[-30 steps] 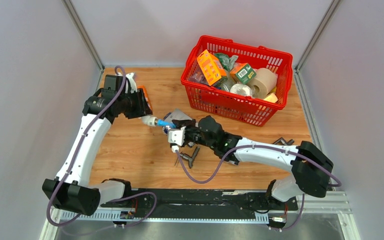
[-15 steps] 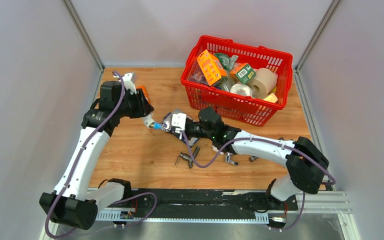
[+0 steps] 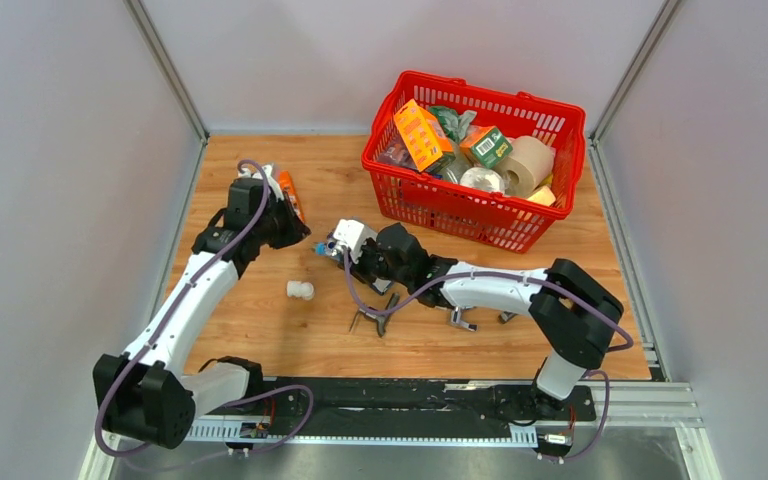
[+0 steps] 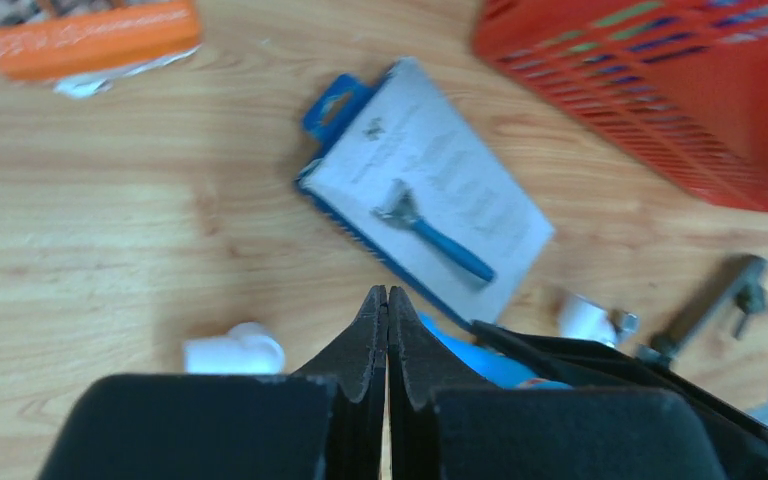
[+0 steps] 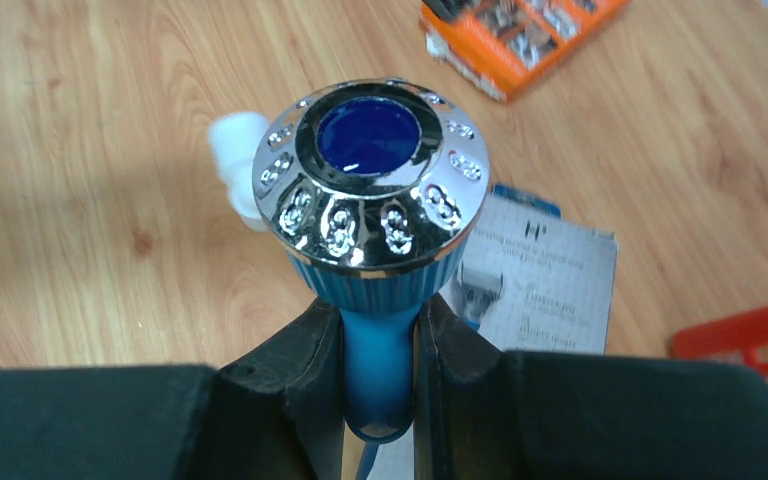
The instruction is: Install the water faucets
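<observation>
Right wrist view: the right gripper (image 5: 378, 325) is clamped on the light-blue stem of the water faucet (image 5: 370, 180), whose chrome-ringed head with a dark blue cap faces the lens (the lower stem runs out of sight between the fingers). Seen from above, this grip sits low over the wooden table (image 3: 260, 330), just off the near-left corner of the red basket (image 3: 430, 205). The left gripper (image 4: 387, 300) has its two fingers pressed flat together with nothing between them, and it lies a little farther left of the basket, apart from the faucet. The white end fitting (image 3: 300, 290) lies loose on the wood, separate from the faucet, left of the basket and nearer the arm bases. A blue-edged card pack (image 4: 430, 225) lies flat close to the basket's near-left corner, an orange pack (image 4: 90, 35) rests farther left of the basket, and dark metal taps (image 3: 375, 318) lie on the basket's near side.
</observation>
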Controlling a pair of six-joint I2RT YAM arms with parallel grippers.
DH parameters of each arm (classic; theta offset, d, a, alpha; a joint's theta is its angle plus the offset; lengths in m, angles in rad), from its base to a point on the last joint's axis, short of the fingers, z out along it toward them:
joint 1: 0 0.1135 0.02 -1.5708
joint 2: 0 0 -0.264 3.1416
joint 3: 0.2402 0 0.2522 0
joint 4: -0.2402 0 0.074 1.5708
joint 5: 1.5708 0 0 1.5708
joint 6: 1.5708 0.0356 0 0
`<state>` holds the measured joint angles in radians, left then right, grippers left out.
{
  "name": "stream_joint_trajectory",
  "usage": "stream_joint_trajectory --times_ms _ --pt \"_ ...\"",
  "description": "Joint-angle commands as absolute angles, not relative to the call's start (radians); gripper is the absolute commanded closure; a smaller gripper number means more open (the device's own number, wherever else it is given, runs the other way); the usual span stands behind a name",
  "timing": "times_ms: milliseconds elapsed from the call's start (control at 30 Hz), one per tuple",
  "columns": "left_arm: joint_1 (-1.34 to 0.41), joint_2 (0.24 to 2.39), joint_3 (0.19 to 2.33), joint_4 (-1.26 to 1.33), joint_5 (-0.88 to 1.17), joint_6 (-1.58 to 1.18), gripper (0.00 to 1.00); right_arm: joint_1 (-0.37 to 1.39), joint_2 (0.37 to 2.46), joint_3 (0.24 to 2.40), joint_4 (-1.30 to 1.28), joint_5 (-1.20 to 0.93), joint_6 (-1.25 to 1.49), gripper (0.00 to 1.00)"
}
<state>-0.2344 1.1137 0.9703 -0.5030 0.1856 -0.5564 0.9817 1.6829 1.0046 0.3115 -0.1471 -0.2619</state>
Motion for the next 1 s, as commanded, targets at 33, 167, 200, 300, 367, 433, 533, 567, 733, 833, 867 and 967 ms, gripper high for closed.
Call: stream_joint_trajectory --times_ms 33,167,200,300,367,433,533,567,733,833,867,967 --pt "-0.232 1.141 0.960 -0.512 -0.033 -0.591 0.91 0.959 1.645 0.950 0.385 -0.078 -0.163 1.00" --pt "-0.233 1.121 0.928 -0.558 -0.066 -0.569 0.54 0.957 1.560 0.885 0.356 -0.074 -0.160 1.00" --pt "-0.233 1.120 0.928 -0.589 -0.069 -0.568 0.42 0.956 1.540 0.867 0.354 -0.075 -0.153 1.00" --pt "-0.235 1.126 0.930 -0.690 -0.087 -0.606 0.25 0.957 1.471 0.809 0.353 -0.083 -0.124 1.00" --pt "-0.235 1.118 0.902 -0.747 -0.078 -0.649 0.18 0.956 1.433 0.775 0.354 -0.083 -0.117 1.00" --pt "-0.238 1.088 0.849 -0.759 -0.034 -0.705 0.13 0.956 1.396 0.744 0.354 -0.083 -0.115 1.00" --pt "-0.265 1.004 0.767 -0.753 -0.029 -0.796 0.10 0.957 1.352 0.710 0.354 -0.081 -0.120 1.00" --pt "-0.281 0.979 0.731 -0.753 -0.050 -0.845 0.10 0.957 1.344 0.706 0.354 -0.083 -0.123 1.00" --pt "-0.305 0.841 0.635 -0.787 -0.130 -0.974 0.10 0.957 1.316 0.670 0.371 -0.106 -0.127 1.00" --pt "-0.313 0.799 0.597 -0.836 -0.179 -1.040 0.10 0.957 1.305 0.658 0.387 -0.112 -0.124 1.00" --pt "-0.313 0.786 0.580 -0.842 -0.186 -1.064 0.11 0.956 1.301 0.655 0.390 -0.112 -0.126 1.00" --pt "-0.314 0.778 0.535 -0.841 -0.207 -1.109 0.15 0.957 1.290 0.647 0.399 -0.112 -0.127 1.00"
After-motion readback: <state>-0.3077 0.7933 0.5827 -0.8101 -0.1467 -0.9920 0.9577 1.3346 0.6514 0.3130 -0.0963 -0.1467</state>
